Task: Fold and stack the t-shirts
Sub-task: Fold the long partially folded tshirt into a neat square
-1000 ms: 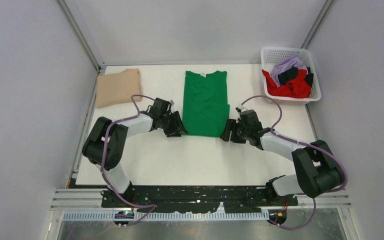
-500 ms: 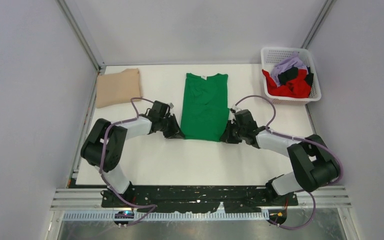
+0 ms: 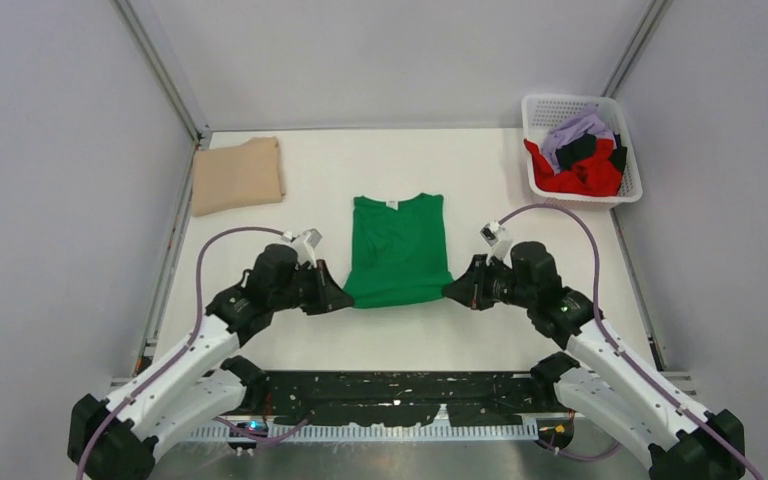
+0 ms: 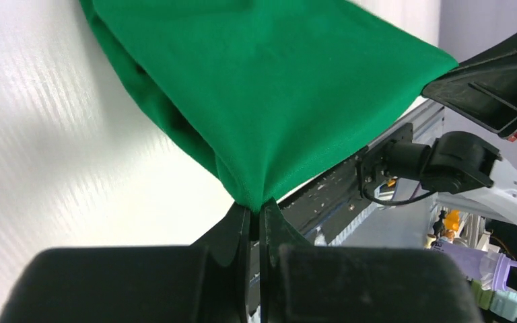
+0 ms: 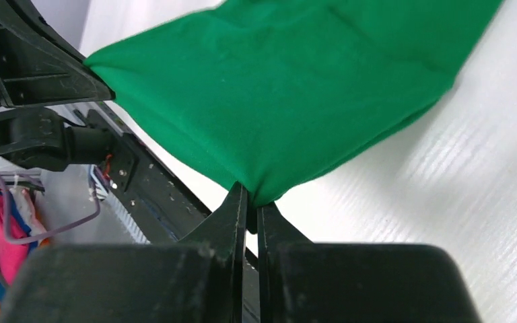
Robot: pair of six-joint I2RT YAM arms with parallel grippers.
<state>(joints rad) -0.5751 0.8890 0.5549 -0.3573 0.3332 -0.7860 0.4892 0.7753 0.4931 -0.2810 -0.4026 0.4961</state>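
Two t-shirts lie out on the white surface (image 3: 400, 335): one green t-shirt (image 3: 396, 250) and one tan t-shirt (image 3: 237, 176). There is one white basket (image 3: 540, 108). It holds a heap in three colours, red cloth (image 3: 580, 180), lilac cloth (image 3: 575, 131) and black cloth (image 3: 580, 149); how many shirts that makes I cannot tell. Two arms, so two grippers: one left gripper (image 3: 338, 300), one right gripper (image 3: 452, 291).

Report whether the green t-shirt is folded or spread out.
Partly folded: the green t-shirt lies as a compact rectangle, no sleeves out; left gripper and right gripper pinch its doubled near corners.
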